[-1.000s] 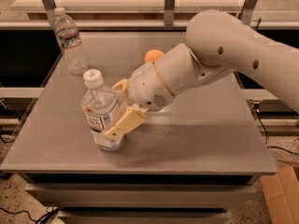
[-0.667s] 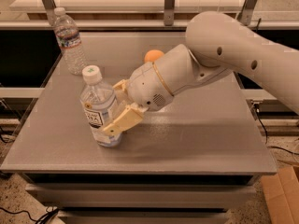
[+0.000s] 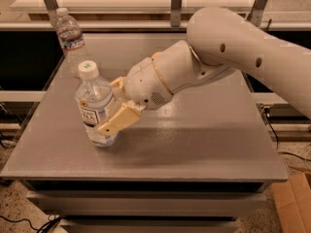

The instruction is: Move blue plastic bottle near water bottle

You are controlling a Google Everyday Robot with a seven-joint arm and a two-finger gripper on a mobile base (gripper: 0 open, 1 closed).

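Grey table [image 3: 204, 144] — blue bottle [image 3: 92, 93] upright toward its left side.
The gripper [image 3: 108, 108] has jaws clasped on the bottle's body (label facing out) — water bottle [image 3: 71, 39] stands apart, back-left corner.

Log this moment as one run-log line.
gripper: left side of table, jaws gripping blue bottle | water bottle: back-left corner, upright, apart | status: bottles not yet together

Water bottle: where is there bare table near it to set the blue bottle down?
Bare table lies right of the water bottle, bordered by the arm, and across the front right. Crowded front-left, where the hand grips the blue plastic bottle.
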